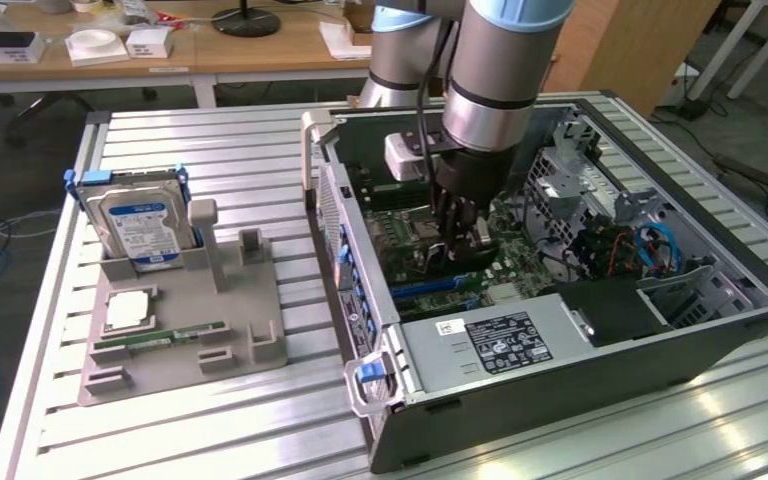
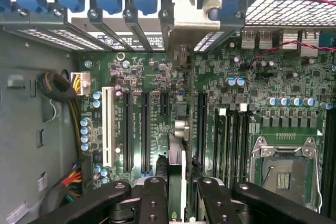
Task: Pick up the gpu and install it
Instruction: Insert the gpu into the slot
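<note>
My gripper [image 1: 462, 238] reaches down into the open computer case [image 1: 704, 345], just above the motherboard [image 1: 418, 225]. It is shut on the gpu [image 1: 470, 255], a thin dark card held upright between the fingers. In the wrist view the gpu [image 2: 178, 129] shows edge-on, running from between the black fingers [image 2: 153, 195] of my gripper [image 2: 181, 184] to its metal bracket [image 2: 191, 17] at the case's rear slot openings. The card stands over the motherboard [image 2: 152, 72], between two long black expansion slots [image 2: 146, 129]. Whether it sits in a slot is hidden.
On the table's grey holder [image 1: 244, 330] stand a silver hard drive [image 1: 144, 225], a green memory stick [image 1: 157, 338] and a square chip [image 1: 131, 310]. Inside the case are the power supply [image 1: 504, 342], a drive cage with blue cables [image 1: 658, 250] and the empty CPU socket [image 2: 283, 174].
</note>
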{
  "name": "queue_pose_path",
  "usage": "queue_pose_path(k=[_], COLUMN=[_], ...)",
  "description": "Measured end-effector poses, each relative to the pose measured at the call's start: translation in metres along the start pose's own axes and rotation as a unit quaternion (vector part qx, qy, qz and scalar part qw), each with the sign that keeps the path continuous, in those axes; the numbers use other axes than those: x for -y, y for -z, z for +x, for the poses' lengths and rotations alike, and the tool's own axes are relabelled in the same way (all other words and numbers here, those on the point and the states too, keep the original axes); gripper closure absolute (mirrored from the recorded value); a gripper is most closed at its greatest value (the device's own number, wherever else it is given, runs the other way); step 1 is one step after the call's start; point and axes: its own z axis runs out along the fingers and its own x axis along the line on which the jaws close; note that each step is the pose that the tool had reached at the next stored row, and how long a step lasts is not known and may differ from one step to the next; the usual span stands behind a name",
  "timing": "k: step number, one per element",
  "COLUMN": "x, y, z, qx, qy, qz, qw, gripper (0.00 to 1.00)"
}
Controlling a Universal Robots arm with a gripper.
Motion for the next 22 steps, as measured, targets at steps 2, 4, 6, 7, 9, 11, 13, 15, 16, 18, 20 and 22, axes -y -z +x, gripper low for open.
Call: queue_pose_path(k=[2, 4, 6, 7, 9, 11, 13, 15, 16, 18, 20, 22], x=[-0.0015, -0.0029, -0.0039, -0.0043, -0.0044, -0.0045, -0.0046, -0.005, -0.0052, -0.0057, -0.0058, -0.0058], y=[-0.0011, -0.0021, -0.0031, -0.0036, -0.0051, -0.0072, -0.009, -0.0104, -0.011, -0.0121, -0.0122, -0.0122], z=[0.0, 0.0, 0.0, 0.0, 0.0, 0.0, 0.0, 0.0, 0.0, 0.0, 0.0, 0.0], qx=[0.0, 0.0001, 0.0001, 0.0001, 0.0002, 0.0003, 0.0005, 0.0005, 0.0006, 0.0009, 0.0009, 0.001], qy=[0.0, 0.0, 0.0, 0.0, 0.0, 0.0, 0.0, 0.0, 0.0, 0.0, 0.0, 0.0], qz=[0.0, 0.0, 0.0, 0.0, 0.0, 0.0, 0.0, 0.0, 0.0, -0.0001, 0.0, 0.0], qw=[1.0, 1.0, 1.0, 1.0, 1.0, 1.0, 1.0, 1.0, 1.0, 1.0, 1.0, 1.0], gripper=[0.74, 0.74, 0.74, 0.74, 0.74, 0.74, 0.74, 0.74, 0.74, 0.74, 0.74, 0.74])
